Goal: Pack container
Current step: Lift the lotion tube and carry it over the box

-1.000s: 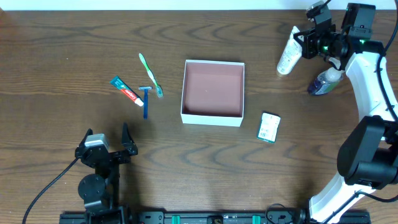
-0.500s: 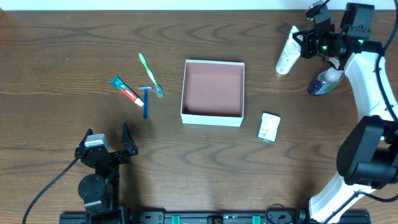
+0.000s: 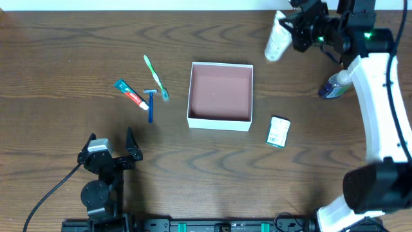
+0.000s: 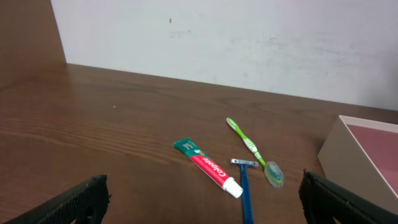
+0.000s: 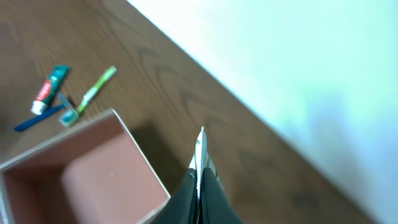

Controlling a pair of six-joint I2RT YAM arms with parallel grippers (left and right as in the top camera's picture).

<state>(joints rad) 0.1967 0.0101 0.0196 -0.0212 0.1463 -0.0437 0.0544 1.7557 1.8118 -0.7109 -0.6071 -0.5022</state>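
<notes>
Container [image 3: 219,96] is what everything gets measured against here, so the scene is taken from the near edge outward. Closest in, the left gripper [image 3: 111,136] is parked low on the robot's left side of the wooden table [image 3: 58,45], jaws spread wide, nothing between them. A small green-and-white pack [image 3: 278,132] is laid just off the container's near right corner. A bit further, a toothpaste tube [image 3: 131,95], a blue razor [image 3: 151,106] and a green toothbrush [image 3: 156,77] are spread out to the left of the box, near it but not touching. In the middle the container itself is set square to the table edges, mouth up, pink-brown floor bare, nothing packed yet. Level with its far half on the right, a small blue bottle [image 3: 331,88] is half hidden by the arm. Farthest out, the right gripper [image 3: 291,27] is clamped tight on a white squeeze tube [image 3: 275,44], up by the far edge. The tube's long axis is run roughly near-to-far, its lower end tipped a bit leftward. From that grip the container is found nearer in and to the left, so the carry is probably to be made diagonally back toward the middle. Right arm is clearly the one better placed for it.
</notes>
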